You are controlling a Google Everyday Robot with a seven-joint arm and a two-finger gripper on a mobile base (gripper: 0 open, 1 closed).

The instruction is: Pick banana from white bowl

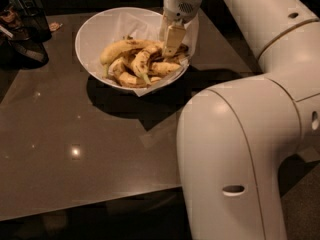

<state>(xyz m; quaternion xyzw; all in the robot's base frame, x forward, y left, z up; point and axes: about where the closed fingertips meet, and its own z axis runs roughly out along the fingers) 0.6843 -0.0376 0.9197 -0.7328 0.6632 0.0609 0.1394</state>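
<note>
Above the dark table (75, 134) the gripper (169, 48) sits low in the white bowl (89, 28), its hold impossible to tell, and should clamp the banana (125, 47) just left of it firmly before lifting.

**Tool pointed down at top centre**

The tool (169, 48) is held pointing straight down at the top centre of the view. The white arm (260, 19) is bent back from it to a bulky foreground link (225, 154).

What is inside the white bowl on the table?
Inside the white bowl lie a white paper sheet and a pile of speckled yellow bananas. The claw reaches down into the pile at its right edge. The bowl's bottom under the bananas is covered.
</note>
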